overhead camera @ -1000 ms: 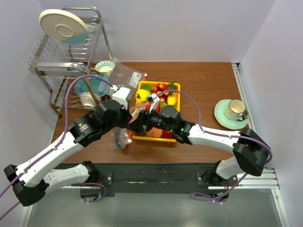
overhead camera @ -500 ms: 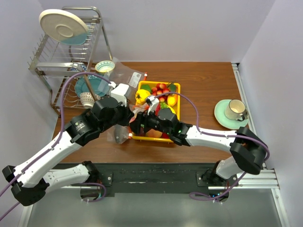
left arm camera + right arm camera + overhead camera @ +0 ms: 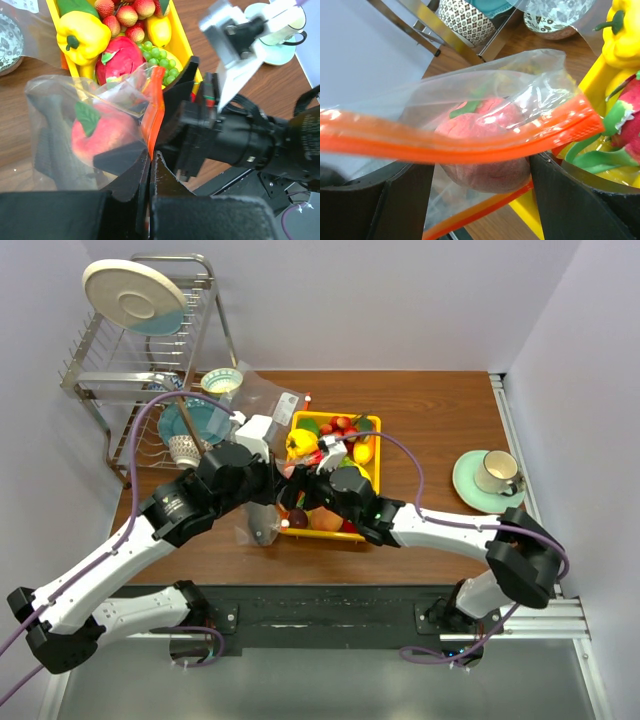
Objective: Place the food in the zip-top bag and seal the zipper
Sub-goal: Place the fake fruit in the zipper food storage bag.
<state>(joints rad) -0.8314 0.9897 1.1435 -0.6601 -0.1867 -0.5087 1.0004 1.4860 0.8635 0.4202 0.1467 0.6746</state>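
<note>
My left gripper is shut on the orange-red zipper and holds the zip-top bag up at the yellow tray's left edge. The bag holds a grey fish. My right gripper reaches into the bag's mouth. Its fingers stand wide apart, with a peach filling the gap between them. One zipper strip crosses in front of that peach. Yellow pepper, dragon fruit, grapes and other food lie in the tray.
A dish rack with plates stands at the back left, with a bowl beside it. A second, flatter clear bag with a white label lies behind the tray. A cup on a green saucer sits at the right.
The right gripper has pushed toward the back into the bag's mouth with the peach. The left gripper has shifted a little up and right with the bag.
</note>
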